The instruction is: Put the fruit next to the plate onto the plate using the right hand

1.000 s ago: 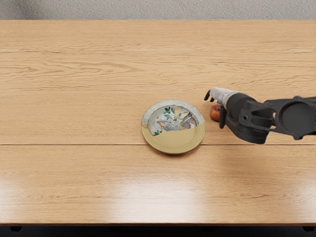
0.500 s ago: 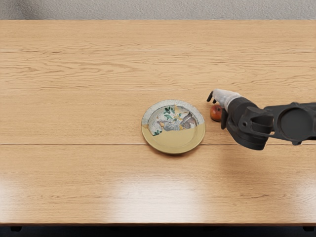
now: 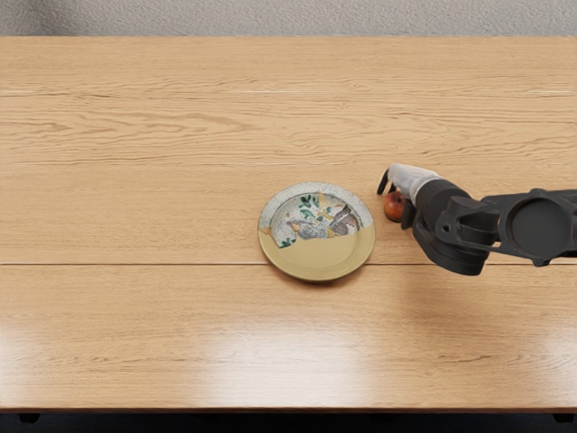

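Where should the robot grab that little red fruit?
Around its round middle, from above on its right side. The fruit is small and ball-like, the plate sits close on its left, and the right hand is at that open side.

The robot hand [image 3: 407,187] partly hides the fruit [image 3: 392,208].

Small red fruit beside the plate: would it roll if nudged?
Probably: the small round red fruit sits on a flat wooden table, so a nudge could roll it. It looks smaller than the right hand beside it, so likely light.
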`<state>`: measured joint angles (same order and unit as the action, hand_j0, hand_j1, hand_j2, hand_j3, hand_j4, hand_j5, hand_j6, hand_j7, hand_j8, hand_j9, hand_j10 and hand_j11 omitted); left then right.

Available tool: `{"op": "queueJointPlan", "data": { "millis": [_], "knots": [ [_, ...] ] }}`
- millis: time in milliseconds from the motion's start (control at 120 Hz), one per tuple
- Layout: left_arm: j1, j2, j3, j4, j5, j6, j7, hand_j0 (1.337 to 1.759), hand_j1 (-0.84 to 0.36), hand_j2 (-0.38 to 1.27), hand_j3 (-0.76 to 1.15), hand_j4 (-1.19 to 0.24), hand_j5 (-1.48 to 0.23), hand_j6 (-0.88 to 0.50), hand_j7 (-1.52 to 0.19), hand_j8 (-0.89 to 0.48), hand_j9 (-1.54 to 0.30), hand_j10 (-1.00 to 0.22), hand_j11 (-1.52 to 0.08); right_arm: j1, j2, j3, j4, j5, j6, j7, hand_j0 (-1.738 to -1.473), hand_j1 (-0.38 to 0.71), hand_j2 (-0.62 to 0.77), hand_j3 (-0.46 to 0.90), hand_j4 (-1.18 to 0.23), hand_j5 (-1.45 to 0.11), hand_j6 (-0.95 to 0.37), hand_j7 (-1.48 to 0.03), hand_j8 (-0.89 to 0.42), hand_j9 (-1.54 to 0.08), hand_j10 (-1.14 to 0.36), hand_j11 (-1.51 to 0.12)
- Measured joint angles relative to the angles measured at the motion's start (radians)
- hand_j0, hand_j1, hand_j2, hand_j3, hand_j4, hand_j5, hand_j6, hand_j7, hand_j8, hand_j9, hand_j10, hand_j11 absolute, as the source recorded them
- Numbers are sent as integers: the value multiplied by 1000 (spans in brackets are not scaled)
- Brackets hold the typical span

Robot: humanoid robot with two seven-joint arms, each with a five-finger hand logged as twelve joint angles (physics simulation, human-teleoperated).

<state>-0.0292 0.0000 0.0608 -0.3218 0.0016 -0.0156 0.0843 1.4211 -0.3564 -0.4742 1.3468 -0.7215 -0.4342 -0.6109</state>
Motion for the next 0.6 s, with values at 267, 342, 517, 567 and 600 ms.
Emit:
{"op": "queueJointPlan", "data": {
  "millis": [267,342,517,567,600],
  "knots": [
    [0,0,0,0,0,0,0,1658,349,0,0,0,0,0,0,0,0,0,0,-2,1,2,-1,3,2,0,-1655,268,-33,0,-542,-723,-442,-713,-412,-724,-542,-724],
    [0,0,0,0,0,0,0,1658,349,0,0,0,0,0,0,0,0,0,0,-1,0,2,-1,4,3,-1,-1653,275,-7,0,-569,-775,-423,-756,-391,-772,-572,-772],
    [0,0,0,0,0,0,0,1658,349,0,0,0,0,0,0,0,0,0,0,0,-1,3,-4,7,2,0,-1652,286,159,-1,-634,-836,-457,-830,-431,-840,-633,-841],
    [0,0,0,0,0,0,0,1658,349,0,0,0,0,0,0,0,0,0,0,0,-2,4,-4,8,1,0,-1652,282,219,-1,-659,-855,-482,-855,-457,-863,-655,-863],
    [0,0,0,0,0,0,0,1658,349,0,0,0,0,0,0,0,0,0,0,1,-3,6,-4,10,1,0,-1653,278,263,0,-670,-869,-504,-870,-479,-877,-666,-878]
  ]
}}
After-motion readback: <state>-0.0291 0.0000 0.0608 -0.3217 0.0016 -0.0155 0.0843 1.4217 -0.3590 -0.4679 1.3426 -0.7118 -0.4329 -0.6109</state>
